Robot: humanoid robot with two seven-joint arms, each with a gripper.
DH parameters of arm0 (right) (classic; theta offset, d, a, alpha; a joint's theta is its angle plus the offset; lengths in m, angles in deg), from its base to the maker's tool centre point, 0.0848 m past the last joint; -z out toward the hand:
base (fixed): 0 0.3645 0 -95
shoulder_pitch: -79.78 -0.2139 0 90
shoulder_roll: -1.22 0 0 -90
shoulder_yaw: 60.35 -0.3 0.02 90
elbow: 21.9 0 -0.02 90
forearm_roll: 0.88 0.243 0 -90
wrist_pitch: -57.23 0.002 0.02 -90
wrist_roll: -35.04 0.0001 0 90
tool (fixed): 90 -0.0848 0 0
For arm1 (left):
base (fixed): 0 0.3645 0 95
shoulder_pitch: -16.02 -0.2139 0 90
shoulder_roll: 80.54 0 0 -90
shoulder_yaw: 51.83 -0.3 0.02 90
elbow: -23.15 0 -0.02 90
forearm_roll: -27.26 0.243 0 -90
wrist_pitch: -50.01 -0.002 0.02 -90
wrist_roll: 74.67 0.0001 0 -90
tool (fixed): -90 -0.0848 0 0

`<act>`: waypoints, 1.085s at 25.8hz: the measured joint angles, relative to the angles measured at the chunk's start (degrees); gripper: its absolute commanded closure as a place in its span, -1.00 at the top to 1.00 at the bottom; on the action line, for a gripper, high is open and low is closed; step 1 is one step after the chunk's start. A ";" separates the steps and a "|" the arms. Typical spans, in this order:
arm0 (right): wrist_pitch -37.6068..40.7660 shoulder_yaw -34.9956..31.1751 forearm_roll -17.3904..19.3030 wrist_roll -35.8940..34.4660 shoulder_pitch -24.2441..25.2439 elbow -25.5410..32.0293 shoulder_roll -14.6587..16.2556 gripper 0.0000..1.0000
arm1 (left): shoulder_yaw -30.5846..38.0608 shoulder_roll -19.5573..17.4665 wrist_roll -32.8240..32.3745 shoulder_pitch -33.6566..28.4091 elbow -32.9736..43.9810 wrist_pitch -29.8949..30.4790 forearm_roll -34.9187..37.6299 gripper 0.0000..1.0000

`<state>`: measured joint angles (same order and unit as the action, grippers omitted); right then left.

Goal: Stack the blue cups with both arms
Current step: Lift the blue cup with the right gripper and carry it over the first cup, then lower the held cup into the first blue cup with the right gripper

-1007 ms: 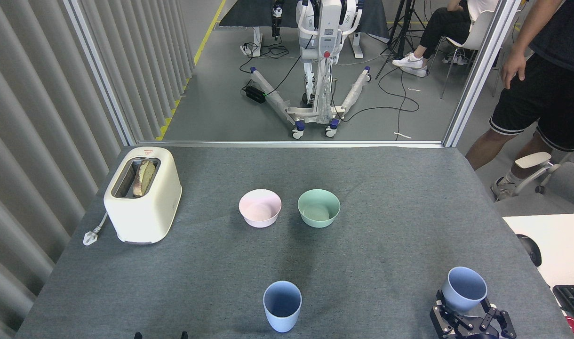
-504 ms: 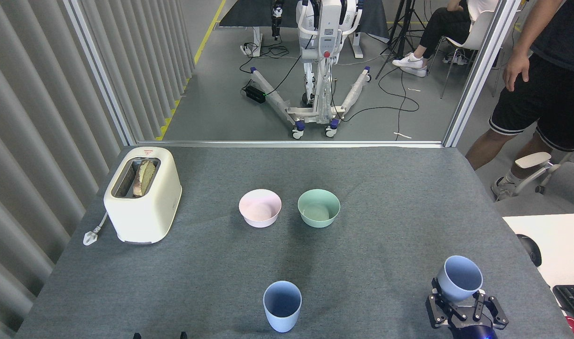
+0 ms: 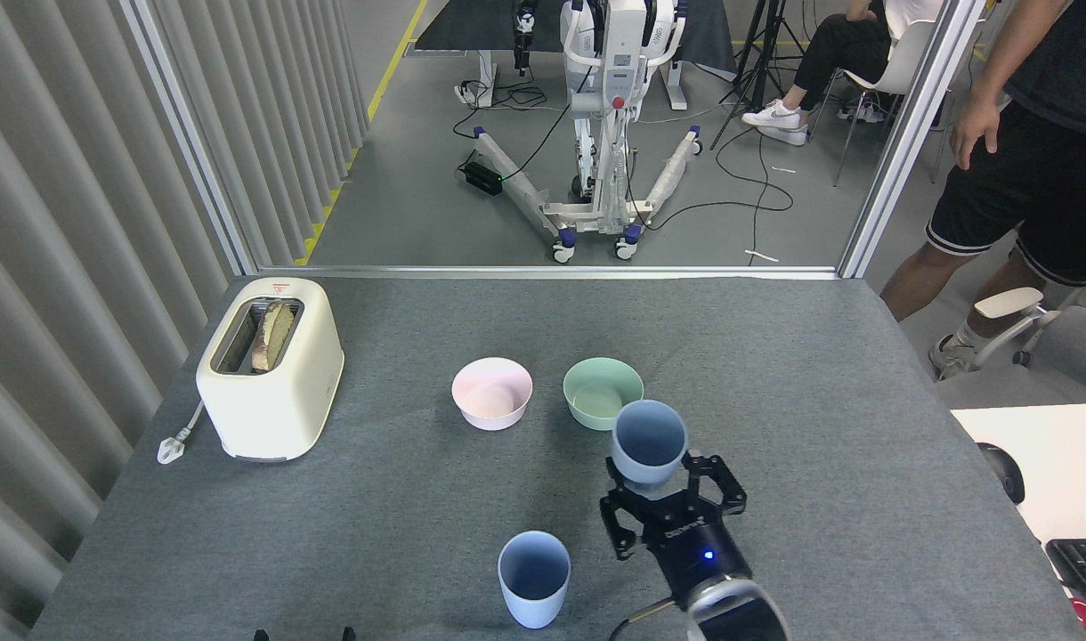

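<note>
right claw [image 3: 670, 499] clamped on blue cup [image 3: 649, 442] | moved left, toward standing cup [image 3: 533, 579]

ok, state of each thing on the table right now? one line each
Right gripper: shut on the held blue cup, raised above the table.
Held blue cup: upright, mouth open, empty.
Standing blue cup: upright on the table, empty, nothing stacked in it.
Pink bowl: upright, empty.
Mint green bowl: upright, empty.
Toaster: bread in slot, plug loose on table.
Left gripper: only its fingertips in view.
</note>
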<state>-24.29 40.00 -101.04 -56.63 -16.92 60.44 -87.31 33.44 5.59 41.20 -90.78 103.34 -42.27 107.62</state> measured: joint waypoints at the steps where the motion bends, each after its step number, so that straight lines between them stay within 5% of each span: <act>1: -0.12 1.22 -0.95 0.50 0.02 0.24 -1.34 -0.06 | 0.02 0.00 0.01 0.00 -0.02 -0.01 -0.01 1.00; 8: -1.29 9.28 -3.90 2.60 3.80 3.29 -5.22 -0.05 | 0.07 -0.27 0.05 0.12 -0.25 -0.01 -0.03 1.00; 16: -1.54 11.25 -4.58 2.81 10.21 6.92 -5.16 -0.03 | 0.13 -0.34 0.05 0.12 -0.30 -0.02 -0.03 1.00; 28: -1.62 10.85 -4.54 1.96 11.59 6.44 -4.79 -0.01 | 0.19 -0.43 0.05 0.24 -0.30 0.10 -0.03 1.00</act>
<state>-25.91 50.85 -105.57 -54.67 -5.33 66.88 -92.10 33.63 5.16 41.25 -90.53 103.04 -42.18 107.59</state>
